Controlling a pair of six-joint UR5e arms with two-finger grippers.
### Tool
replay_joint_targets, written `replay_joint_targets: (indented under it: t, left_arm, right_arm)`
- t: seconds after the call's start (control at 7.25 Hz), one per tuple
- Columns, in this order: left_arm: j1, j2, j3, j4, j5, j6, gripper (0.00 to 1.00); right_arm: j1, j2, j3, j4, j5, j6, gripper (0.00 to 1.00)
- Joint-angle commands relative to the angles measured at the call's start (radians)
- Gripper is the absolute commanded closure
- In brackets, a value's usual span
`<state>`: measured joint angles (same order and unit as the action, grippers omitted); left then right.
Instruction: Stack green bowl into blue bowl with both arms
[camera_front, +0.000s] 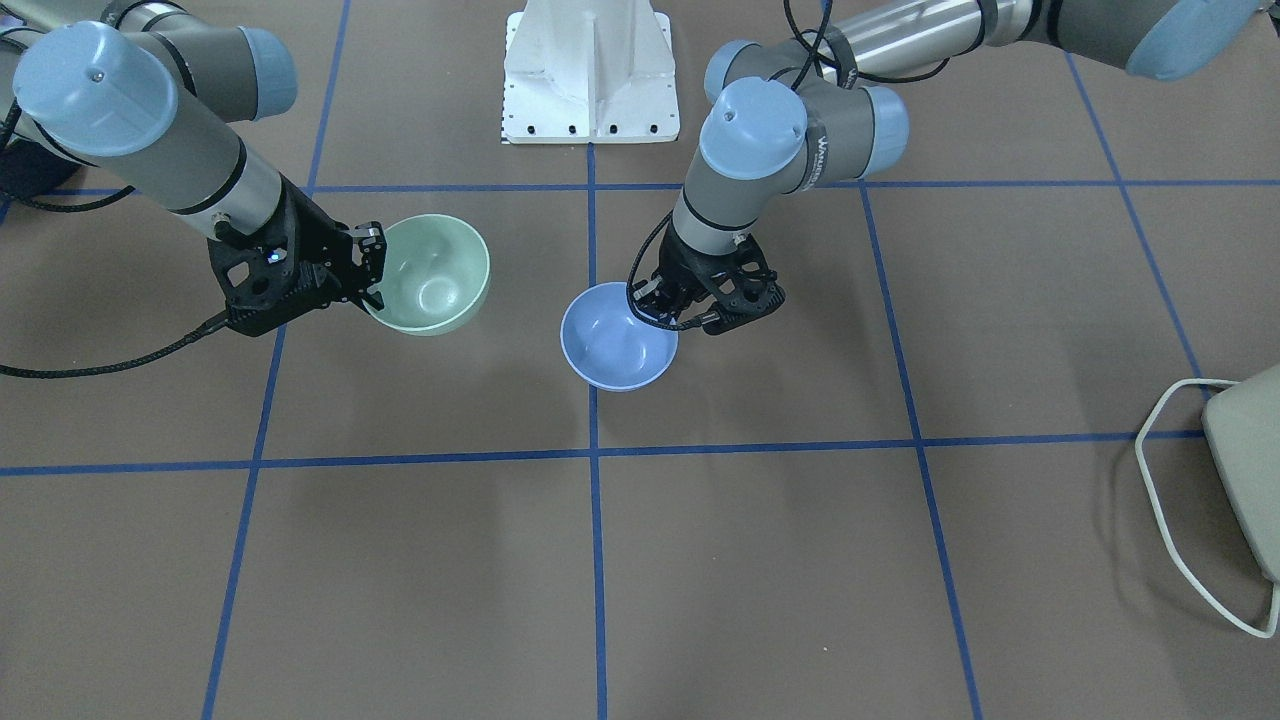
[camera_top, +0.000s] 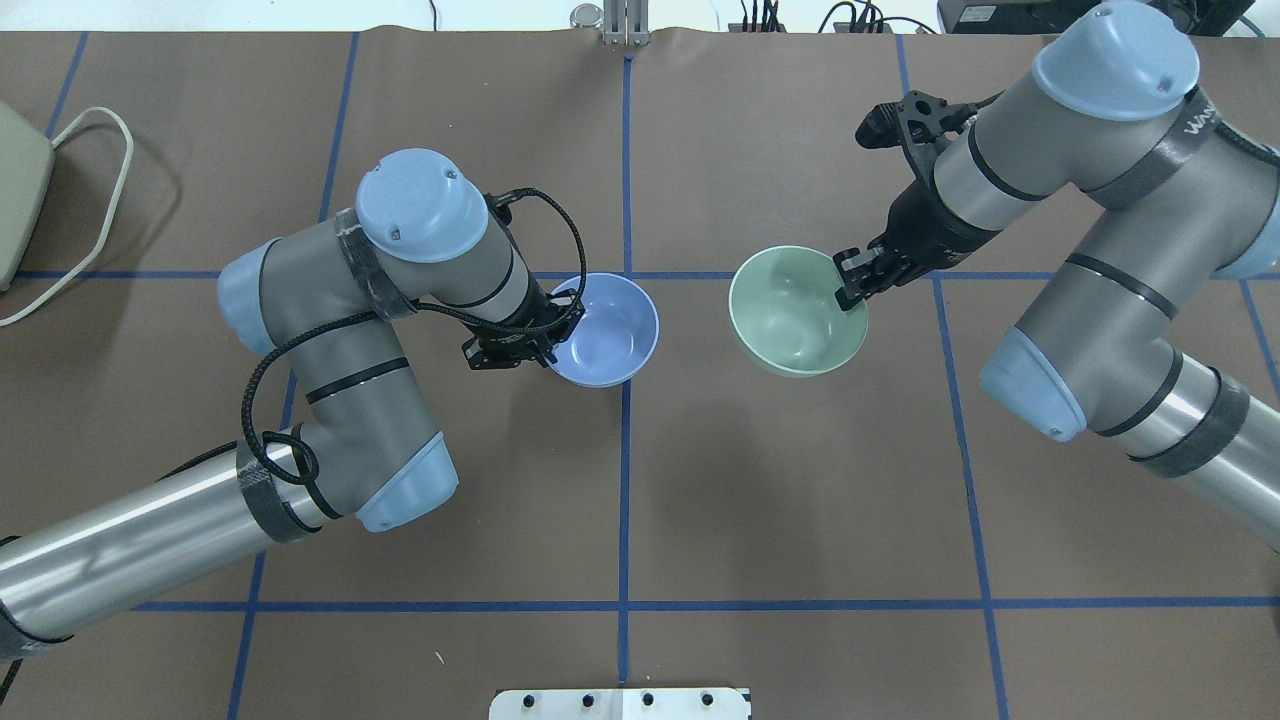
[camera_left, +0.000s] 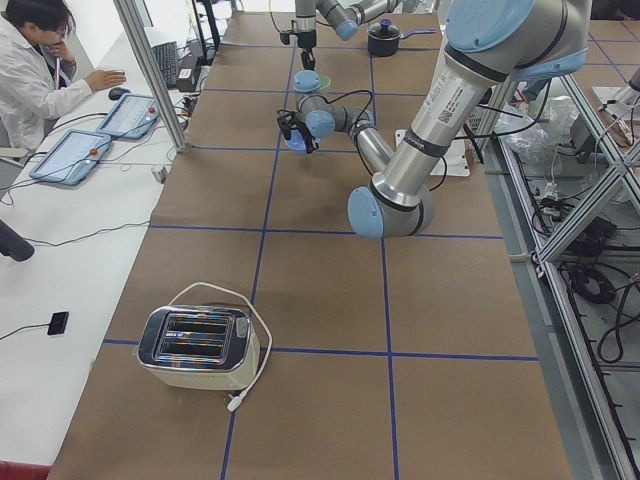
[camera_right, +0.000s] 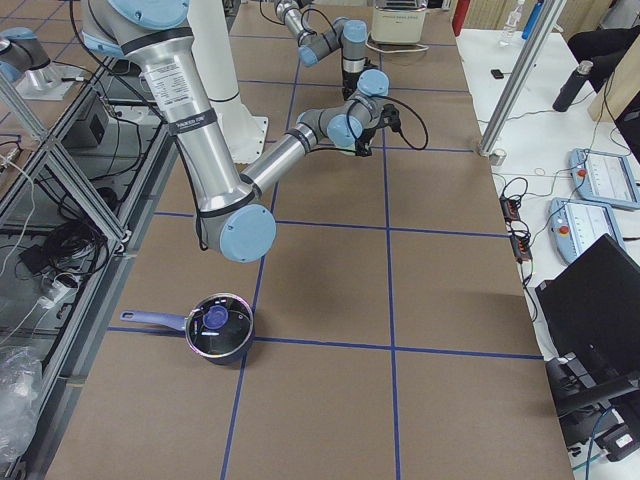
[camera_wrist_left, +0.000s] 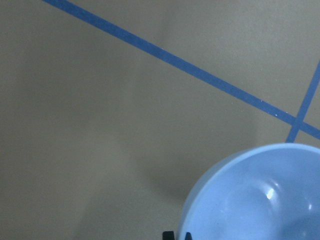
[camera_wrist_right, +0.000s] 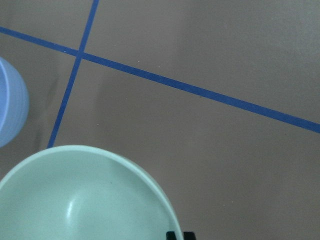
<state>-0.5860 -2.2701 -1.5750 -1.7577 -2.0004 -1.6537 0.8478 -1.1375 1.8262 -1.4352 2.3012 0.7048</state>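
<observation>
Green bowl (camera_top: 797, 312) right of centre tape line, tilted, looks raised off surface (camera_top: 700, 480). Right hand (camera_top: 850, 285) pinches its rim. Blue bowl (camera_top: 605, 328) nearby, not touching, rim pinched by left hand (camera_top: 556, 330). We flag risk: one-sided rim pinch on glossy plastic, so bowl may swing or slip. Misaligned rims may clash at nesting.

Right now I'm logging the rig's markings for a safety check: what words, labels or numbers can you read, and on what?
"WARNIN", end hidden: left arm's band.
"WA", rest cut off: right arm's band.
Too small to read: left arm's label, right arm's label.
No text: green bowl, blue bowl.
</observation>
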Motion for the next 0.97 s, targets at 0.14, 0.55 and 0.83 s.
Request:
replay_joint_targets:
  t: [0.14, 0.55, 0.83]
  left_arm:
    - [0.040, -0.005, 0.021, -0.015, 0.017, -0.011, 0.89]
    - [0.055, -0.006, 0.053, -0.080, 0.038, -0.028, 0.89]
    - [0.055, -0.012, 0.053, -0.082, 0.038, -0.028, 0.87]
  right_arm:
    - [-0.012, 0.054, -0.010, -0.014, 0.000, 0.062, 0.95]
    - [-0.032, 0.054, -0.012, -0.013, -0.014, 0.067, 0.95]
    - [-0.050, 0.054, -0.012, -0.013, -0.035, 0.070, 0.95]
